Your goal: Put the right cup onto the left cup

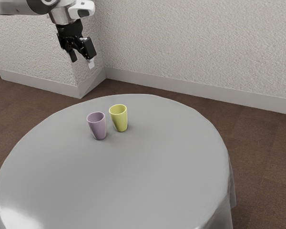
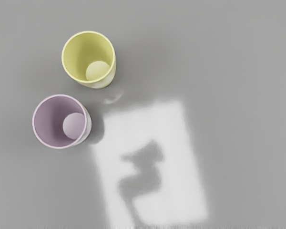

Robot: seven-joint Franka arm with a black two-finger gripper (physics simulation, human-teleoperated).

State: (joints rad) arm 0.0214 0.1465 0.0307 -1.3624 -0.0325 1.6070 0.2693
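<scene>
Gripper (image 1: 82, 59) seen in the exterior view's upper left, held high above tabletop level, well apart from both cups. Its two black fingers (image 1: 89, 47) are parted, with a visible gap; nothing is gripped. The arm (image 1: 19, 7) is brought in from the exterior view's upper left.

Below the hand, two cups are found standing on the table (image 1: 133, 181): a yellow cup (image 1: 119, 120) and a purple cup (image 1: 98, 128). Both are seated upright, long axes vertical, square to the tabletop. Mouths are pointed straight up, bases down; each body is narrowed toward its base. Neither is tipped. No handle is noted on either, so no sideways heading can be given.

The pair is set near the table's far edge in the exterior view, yellow placed toward that view's right, purple toward its left and slightly nearer the camera. They are placed just beside each other, a narrow strip of cloth left between them. In the wrist view both are looked down into, and the inner bases are seen.

Beside the cups, a bright patch (image 2: 181, 191) is cast on the cloth, marked by a dark shadow (image 2: 145, 181). Farther out, brown floor (image 1: 257, 152) and a textured pale wall (image 1: 195, 43) are recorded.
</scene>
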